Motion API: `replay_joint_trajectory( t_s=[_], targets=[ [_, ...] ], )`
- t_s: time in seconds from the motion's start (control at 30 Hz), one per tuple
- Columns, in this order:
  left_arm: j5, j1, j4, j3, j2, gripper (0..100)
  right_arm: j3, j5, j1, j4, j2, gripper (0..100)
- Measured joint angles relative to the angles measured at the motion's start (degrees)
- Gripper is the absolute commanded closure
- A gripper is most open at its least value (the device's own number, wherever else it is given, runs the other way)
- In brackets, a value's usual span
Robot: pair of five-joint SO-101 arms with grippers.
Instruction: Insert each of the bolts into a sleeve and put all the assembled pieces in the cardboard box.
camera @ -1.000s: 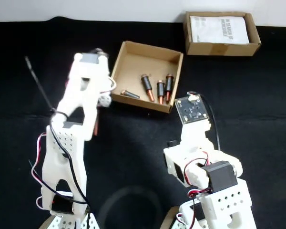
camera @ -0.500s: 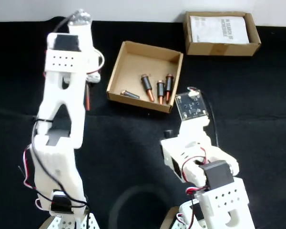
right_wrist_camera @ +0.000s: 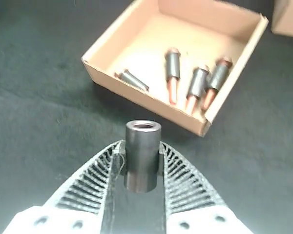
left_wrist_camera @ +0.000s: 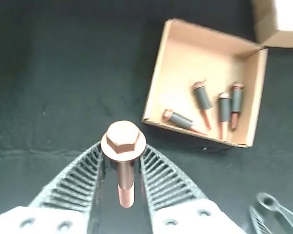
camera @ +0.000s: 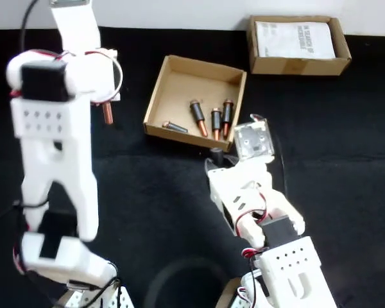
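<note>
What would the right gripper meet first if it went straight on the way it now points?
Probably the near wall of the cardboard box, just ahead of the right gripper and the sleeve it holds. Height is unclear, so it might pass over the wall.

Three cameras: one fixed overhead and one on each wrist, all seeing the open box.

The high view looks steeply down over the table (camera: 160,186) from the arms' base side. It is far enough off to take in both arms, with the box (camera: 183,86) at upper middle of the frame. Each wrist camera sits close behind its own fingers and looks out along them to the table beyond. The left gripper (left_wrist_camera: 122,151) clamps a bolt (left_wrist_camera: 123,139) in the foreground, and the right gripper (right_wrist_camera: 141,146) clamps a sleeve (right_wrist_camera: 142,161). Both wrist views face the box, the right from nearer.
</note>
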Motion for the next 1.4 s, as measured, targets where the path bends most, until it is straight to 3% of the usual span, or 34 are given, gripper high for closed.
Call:
replay_joint_trajectory(
  t_s=[0.27, 0.43, 0.6, 1.03, 1.2, 1.4],
  targets=[
    [0.00, 8.97, 0.00, 17.85, -18.29, 99, 7.56, 0.00, -6.15, -15.47, 0.00, 99.1],
    [0.00, 10.90, -3.25, 24.97, -22.59, 99, 9.93, 0.00, -8.88, -23.21, 0.00, 99.1],
    [0.00, 10.81, -13.10, 33.14, -23.03, 99, 11.34, 0.00, -10.37, -28.31, 0.00, 99.1],
    [0.00, 10.81, -48.62, 57.93, -23.03, 99, 11.34, 0.00, -10.46, -30.51, 0.00, 99.1],
    [0.00, 10.81, -54.59, 61.63, -22.95, 99, 16.44, 0.00, -10.46, -39.65, 0.00, 99.1],
    [0.00, 11.25, -55.38, 61.71, -22.95, 99, 22.15, 0.00, -10.46, -47.21, 0.00, 99.1]
  ],
)
